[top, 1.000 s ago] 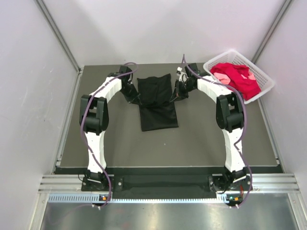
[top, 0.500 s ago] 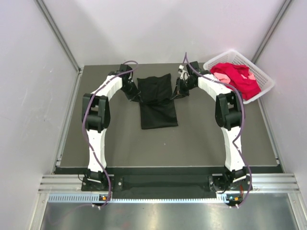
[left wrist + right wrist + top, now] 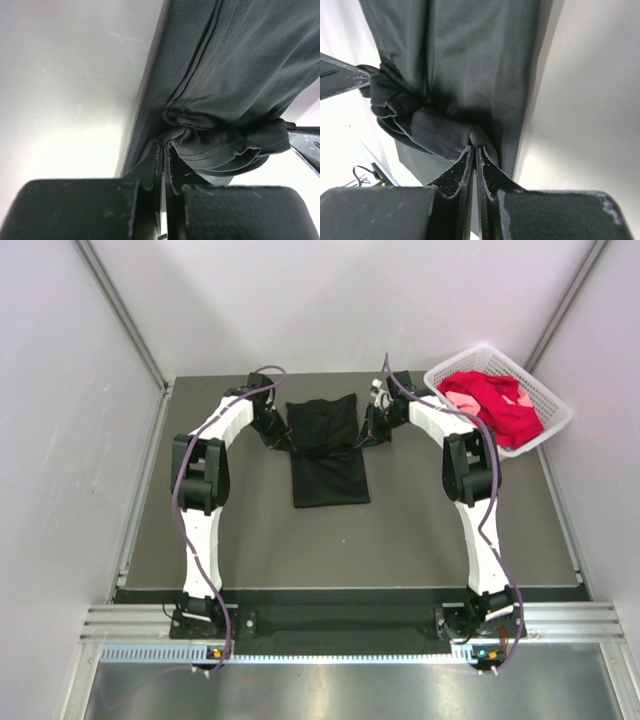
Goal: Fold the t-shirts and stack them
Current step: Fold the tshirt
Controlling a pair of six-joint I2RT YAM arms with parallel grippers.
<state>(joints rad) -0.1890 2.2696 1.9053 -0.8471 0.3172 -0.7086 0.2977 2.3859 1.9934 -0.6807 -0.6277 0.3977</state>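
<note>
black t-shirt (image 3: 328, 455) lies part-folded at far centre of bench (image 3: 420, 530), btwn the arms. left tool (image 3: 164, 150) pinches its left edge fabric; right tool (image 3: 474, 150) clamps the right edge.

Bright even light, overexposed wrist backgrounds.
</note>
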